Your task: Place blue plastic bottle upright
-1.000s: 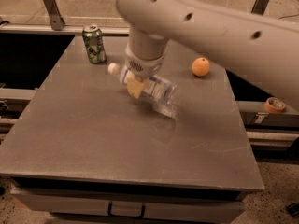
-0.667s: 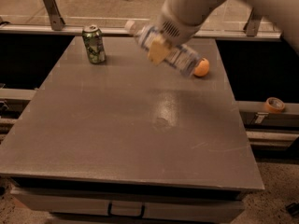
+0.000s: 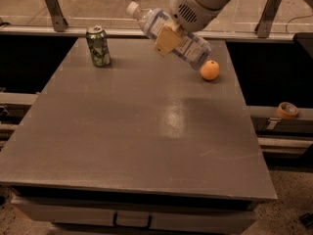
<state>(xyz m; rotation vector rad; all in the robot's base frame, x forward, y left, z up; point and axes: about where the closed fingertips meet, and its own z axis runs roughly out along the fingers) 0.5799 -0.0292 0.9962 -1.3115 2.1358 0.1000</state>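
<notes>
The blue plastic bottle [image 3: 190, 47] is clear and ribbed with a white cap at its upper left end. It hangs tilted in the air above the back of the grey table [image 3: 137, 131], cap up and to the left. My gripper [image 3: 168, 37] is shut on the bottle's middle, its tan fingers [image 3: 166, 39] across the label. The white arm comes in from the top right.
A green drink can [image 3: 98, 46] stands upright at the back left of the table. An orange [image 3: 210, 70] lies at the back right, just below the bottle's base. A roll of tape [image 3: 287, 110] sits on a rail to the right.
The bottle was held just above the table in my gripper a second ago. It has been carried back and up, still tilted.
</notes>
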